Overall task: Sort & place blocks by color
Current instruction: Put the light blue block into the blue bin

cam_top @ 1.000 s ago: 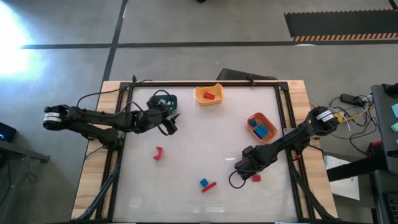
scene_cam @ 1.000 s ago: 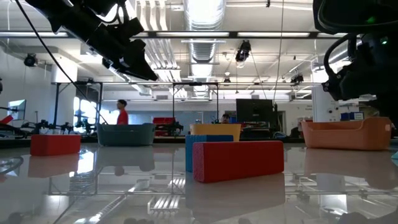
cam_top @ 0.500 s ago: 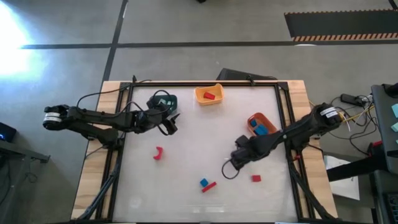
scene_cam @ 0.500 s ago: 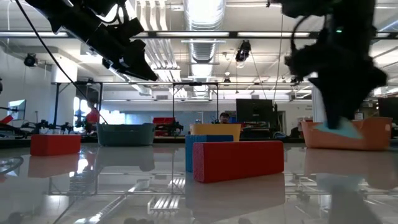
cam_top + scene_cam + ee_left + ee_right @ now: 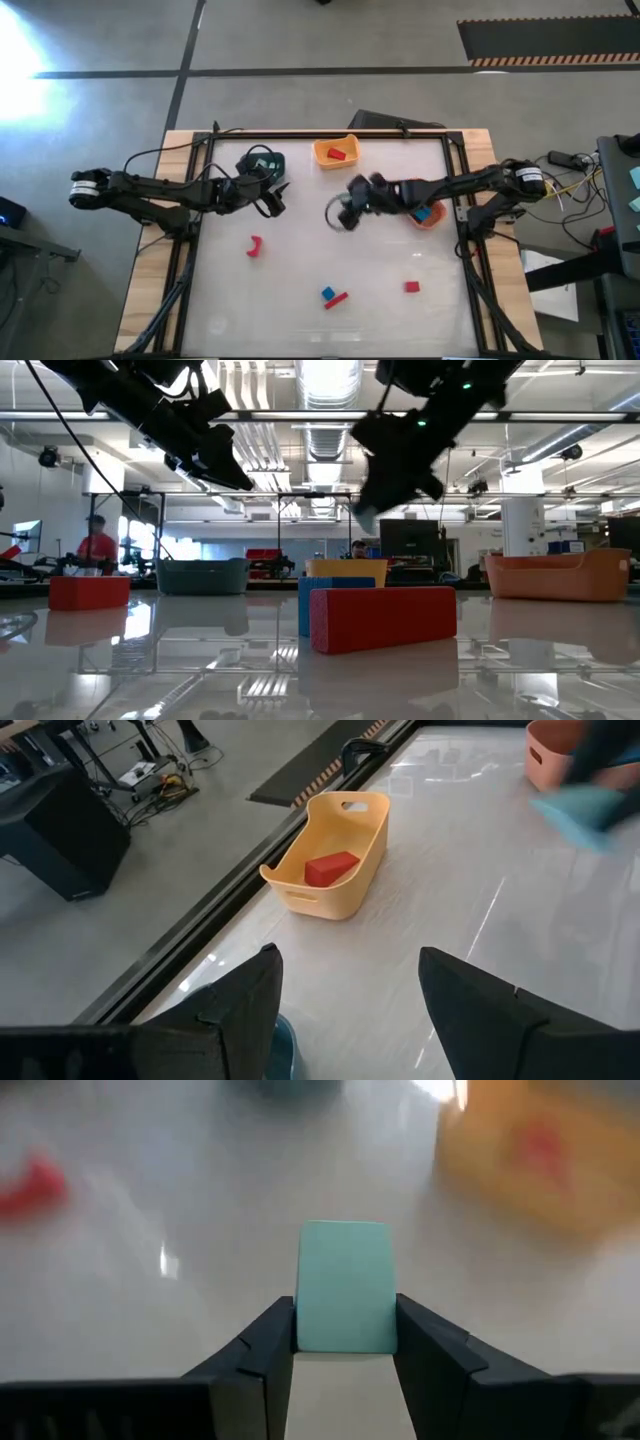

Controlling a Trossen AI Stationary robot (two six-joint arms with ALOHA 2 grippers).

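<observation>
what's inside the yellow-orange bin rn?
One red block lies inside the yellow-orange bin, also seen from the high view. The left wrist view shows no other block; the near wall hides a strip of floor.

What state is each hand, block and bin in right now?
Right hand: shut on the mint block, raised mid-table.
Left hand: open, empty, beside the teal bin.
Yellow bin: holds a red block.
Orange bin: holds blue blocks.
Red arch, blue cube, red bar, red cube: loose on the table.
</observation>
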